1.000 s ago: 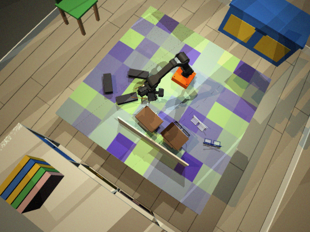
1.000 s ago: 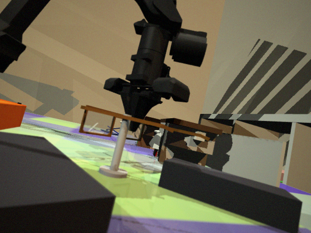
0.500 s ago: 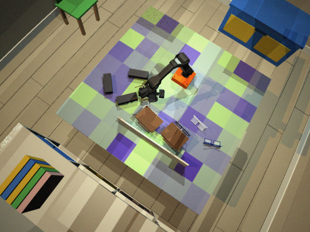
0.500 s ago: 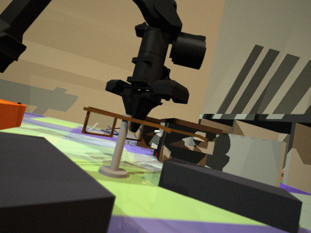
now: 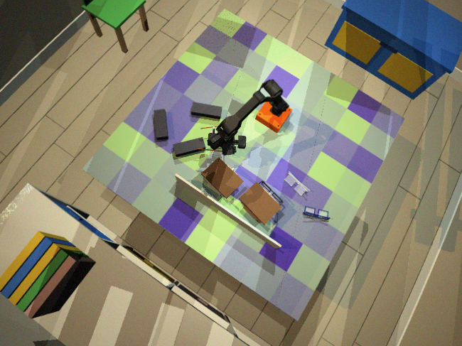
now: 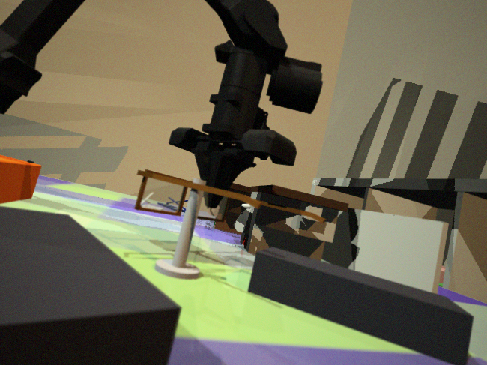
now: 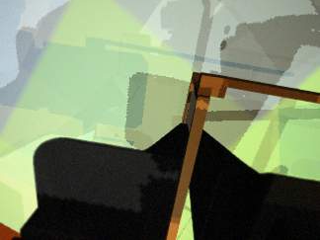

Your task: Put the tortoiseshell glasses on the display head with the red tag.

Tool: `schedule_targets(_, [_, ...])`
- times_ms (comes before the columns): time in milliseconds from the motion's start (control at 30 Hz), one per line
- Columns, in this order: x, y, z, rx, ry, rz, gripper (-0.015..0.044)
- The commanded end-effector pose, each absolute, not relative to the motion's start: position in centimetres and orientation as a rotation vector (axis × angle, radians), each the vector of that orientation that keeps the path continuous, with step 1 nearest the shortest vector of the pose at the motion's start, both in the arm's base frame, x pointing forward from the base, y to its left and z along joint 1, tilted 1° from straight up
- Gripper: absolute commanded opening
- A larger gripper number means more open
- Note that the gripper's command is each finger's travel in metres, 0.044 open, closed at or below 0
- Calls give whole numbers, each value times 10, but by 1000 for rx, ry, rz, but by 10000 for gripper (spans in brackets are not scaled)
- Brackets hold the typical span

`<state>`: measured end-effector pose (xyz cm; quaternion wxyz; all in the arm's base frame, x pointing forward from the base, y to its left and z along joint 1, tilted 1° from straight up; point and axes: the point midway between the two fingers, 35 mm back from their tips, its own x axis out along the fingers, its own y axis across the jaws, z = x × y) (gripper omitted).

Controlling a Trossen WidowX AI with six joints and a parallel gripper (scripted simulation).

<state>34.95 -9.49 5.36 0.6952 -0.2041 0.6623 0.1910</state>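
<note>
My gripper points down and is shut on the tortoiseshell glasses, at the front frame beside one lens. They hang above the mat near the top of a pale post, temples pointing away from the frame. The nearer brown head in the exterior view shows a small red tag low at its face side. The glasses are apart from it in the top view. The other head has black glasses at its front. Neither head shows in the wrist view.
Dark blocks stand beside the gripper. A pale upright panel runs behind both heads. Clear glasses and blue glasses lie to the right. The orange arm base is behind the gripper.
</note>
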Motion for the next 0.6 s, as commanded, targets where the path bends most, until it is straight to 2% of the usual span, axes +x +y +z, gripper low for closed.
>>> schedule_targets(0, [355,-91,56,-460,1471,423,0])
schedule_targets(567, [362,-84,56,-459,1470,423,0])
